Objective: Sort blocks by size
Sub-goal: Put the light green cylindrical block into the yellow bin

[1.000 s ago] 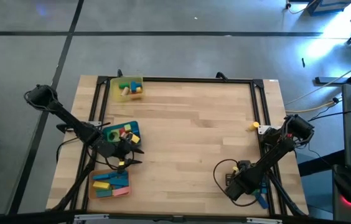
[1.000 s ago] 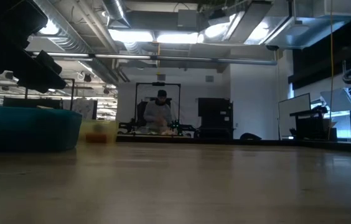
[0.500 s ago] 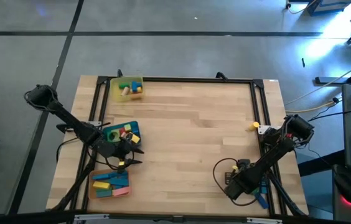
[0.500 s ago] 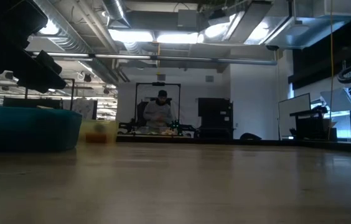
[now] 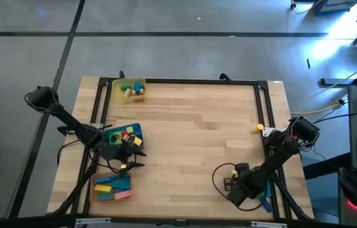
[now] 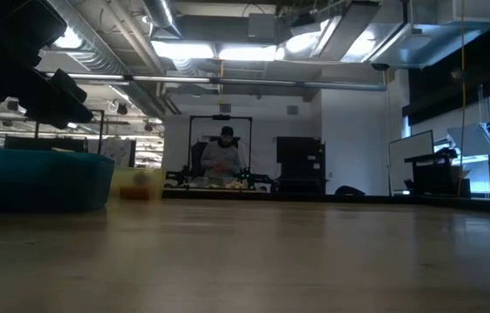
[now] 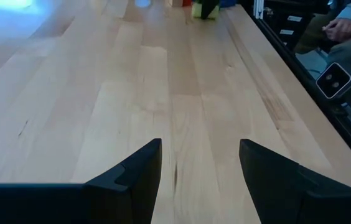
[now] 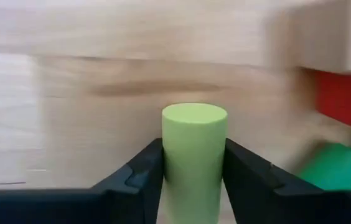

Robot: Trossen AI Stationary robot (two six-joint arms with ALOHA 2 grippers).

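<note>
On my overhead feed the wooden table (image 5: 191,133) fills mid-frame, with sorted blocks in the blue tray (image 5: 123,135), orange tray (image 5: 112,187) and yellow tray (image 5: 130,89) along its left side. My left gripper (image 5: 135,154) hovers between the blue and orange trays, fingers spread apart on nothing. At lower right, the right gripper (image 8: 194,163) pinches an upright light-green cylinder block (image 8: 194,149) just above the tabletop.

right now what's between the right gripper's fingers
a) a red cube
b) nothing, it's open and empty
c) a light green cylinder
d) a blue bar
c: in the right wrist view the right gripper has both dark fingers pressed against the sides of a light green cylinder with a round flat end, above the wooden table.
</note>
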